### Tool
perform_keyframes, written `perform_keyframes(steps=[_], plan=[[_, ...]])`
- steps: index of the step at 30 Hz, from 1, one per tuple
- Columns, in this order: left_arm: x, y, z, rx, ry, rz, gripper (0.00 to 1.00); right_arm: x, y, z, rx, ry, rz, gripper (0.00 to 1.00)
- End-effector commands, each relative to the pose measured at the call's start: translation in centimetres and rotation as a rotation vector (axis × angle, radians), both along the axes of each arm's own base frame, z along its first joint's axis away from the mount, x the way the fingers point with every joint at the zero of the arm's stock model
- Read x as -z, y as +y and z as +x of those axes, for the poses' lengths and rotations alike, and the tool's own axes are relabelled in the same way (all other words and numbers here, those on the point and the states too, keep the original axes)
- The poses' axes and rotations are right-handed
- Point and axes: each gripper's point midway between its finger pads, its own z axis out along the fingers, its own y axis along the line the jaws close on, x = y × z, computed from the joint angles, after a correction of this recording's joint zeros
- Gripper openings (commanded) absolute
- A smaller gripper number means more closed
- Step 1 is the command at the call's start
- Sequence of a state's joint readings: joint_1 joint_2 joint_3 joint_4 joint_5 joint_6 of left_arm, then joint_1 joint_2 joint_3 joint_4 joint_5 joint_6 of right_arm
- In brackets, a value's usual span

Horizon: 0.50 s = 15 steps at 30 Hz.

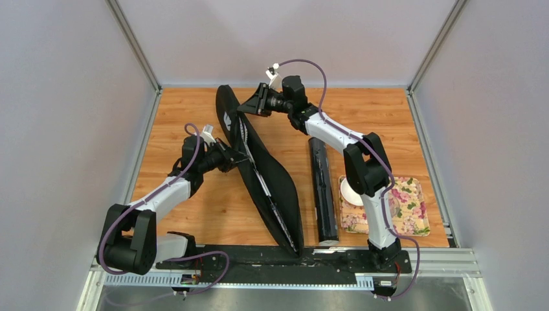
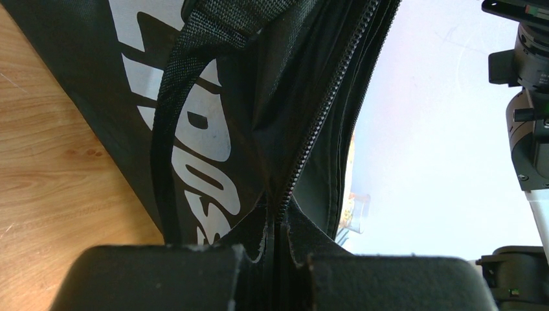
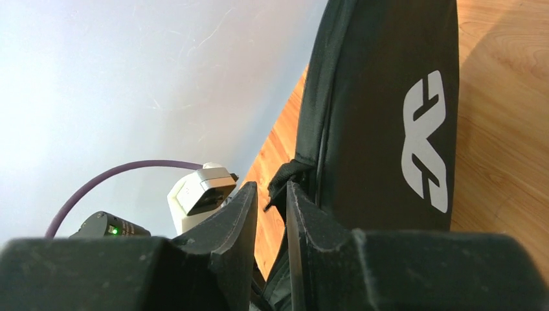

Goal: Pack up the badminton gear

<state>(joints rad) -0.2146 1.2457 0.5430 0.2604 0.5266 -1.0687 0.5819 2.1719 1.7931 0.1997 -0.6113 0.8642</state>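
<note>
bright even light, soft shadows, washed-out wrist-view backgrounds

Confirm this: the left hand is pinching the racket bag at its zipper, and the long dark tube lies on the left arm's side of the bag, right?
Not quite. The top view shows the long dark tube on the right arm's side of the racket bag, beside the flowered tray. The left hand does pinch the zipper.

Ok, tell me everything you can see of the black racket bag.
The racket bag is black fabric with white lettering and a webbing strap. It lies diagonally on the wooden table, zip partly open. The left gripper is shut on its zip edge; the right gripper pinches a tab at its far end.
</note>
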Motion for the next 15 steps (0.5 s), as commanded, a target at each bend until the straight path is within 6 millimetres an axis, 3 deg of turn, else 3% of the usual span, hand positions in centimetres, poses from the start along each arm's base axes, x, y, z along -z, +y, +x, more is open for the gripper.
perform_keyframes(steps=[1, 7, 15], plan=[[-1.9, -0.8, 0.2, 0.039, -0.054, -0.037, 0.0, -2.4, 0.7, -0.2, -0.039, -0.047, 0.044, 0.25], [-1.9, -0.8, 0.3, 0.037, -0.056, -0.039, 0.0, -1.4, 0.9, -0.2, -0.039, -0.026, 0.035, 0.23], [-1.9, -0.7, 0.2, 0.036, -0.057, -0.037, 0.0, -0.5, 0.5, 0.3, -0.006, -0.038, -0.024, 0.34]])
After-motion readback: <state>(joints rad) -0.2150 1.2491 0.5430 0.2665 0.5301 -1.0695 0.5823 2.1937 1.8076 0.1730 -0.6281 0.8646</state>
